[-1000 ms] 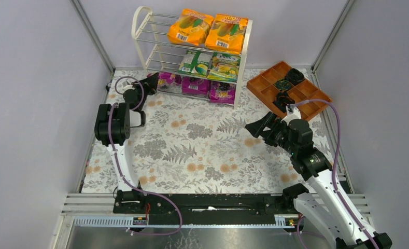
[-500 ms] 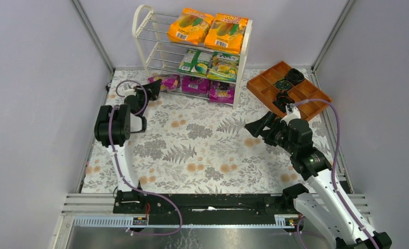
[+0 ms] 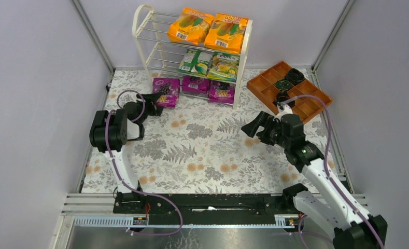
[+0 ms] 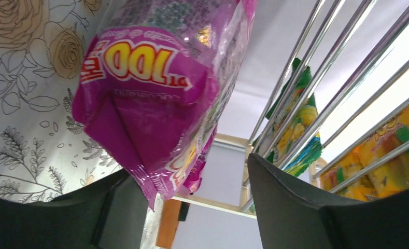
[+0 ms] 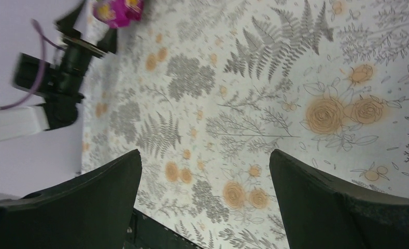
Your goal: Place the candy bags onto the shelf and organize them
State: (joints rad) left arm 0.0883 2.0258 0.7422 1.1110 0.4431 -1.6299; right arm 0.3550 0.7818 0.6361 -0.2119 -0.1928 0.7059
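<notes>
Our left claw (image 3: pixel 154 98) gapes wide at the glossy purple plastic pouch (image 3: pixel 166 91) near the tabletop's (image 3: pixel 207 150) far edge; we'd regrip, then shelve it.

Upside-down purple candy bag (image 4: pixel 155 88) over floral cloth (image 4: pixel 26 104), bottom corner at left gripper (image 4: pixel 191 171), jaws wide apart. Shelf rods (image 4: pixel 347 85) right; green-yellow bag (image 4: pixel 303 122), orange bag (image 4: pixel 394 140) behind.

We pulled a purple bag back out.
Our left gripper (image 3: pixel 152 97) backed off the shelf (image 3: pixel 247 46), the purple bag (image 3: pixel 166 92) came along onto the table (image 3: pixel 202 150), and our right gripper (image 3: pixel 252 125) barely moved.
</notes>
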